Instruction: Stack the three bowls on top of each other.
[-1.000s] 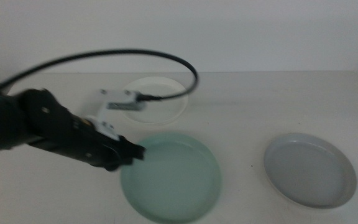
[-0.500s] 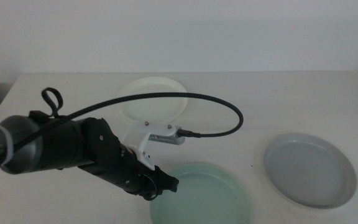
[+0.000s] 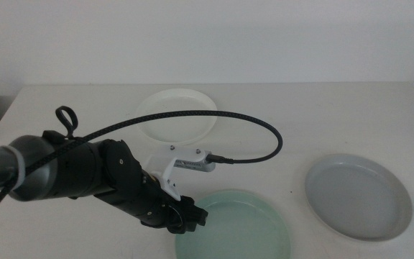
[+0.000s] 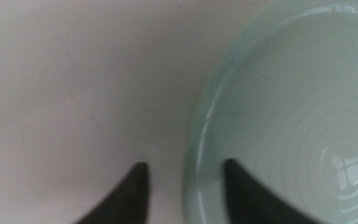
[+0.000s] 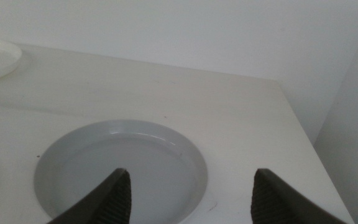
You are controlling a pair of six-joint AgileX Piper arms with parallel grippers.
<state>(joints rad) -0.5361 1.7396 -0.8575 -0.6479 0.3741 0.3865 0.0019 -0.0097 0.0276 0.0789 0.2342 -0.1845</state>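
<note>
We see the left claw [image 3: 190, 218] low over the desk [image 3: 63, 108], its two jaws straddling the rim of the green bowl [image 3: 236, 226]: one jaw inside the bowl, one outside on the desk side. The jaws sit slightly apart around that rim, and we cannot tell whether they actually pinch it. The white bowl [image 3: 177, 115] lies well beyond this claw, at the far side of the desk. The right claw [image 5: 188, 186] hangs spread wide above the near edge of the grey bowl [image 5: 123, 165], touching nothing. A black cable [image 3: 250, 129] arcs over the left arm.
</note>
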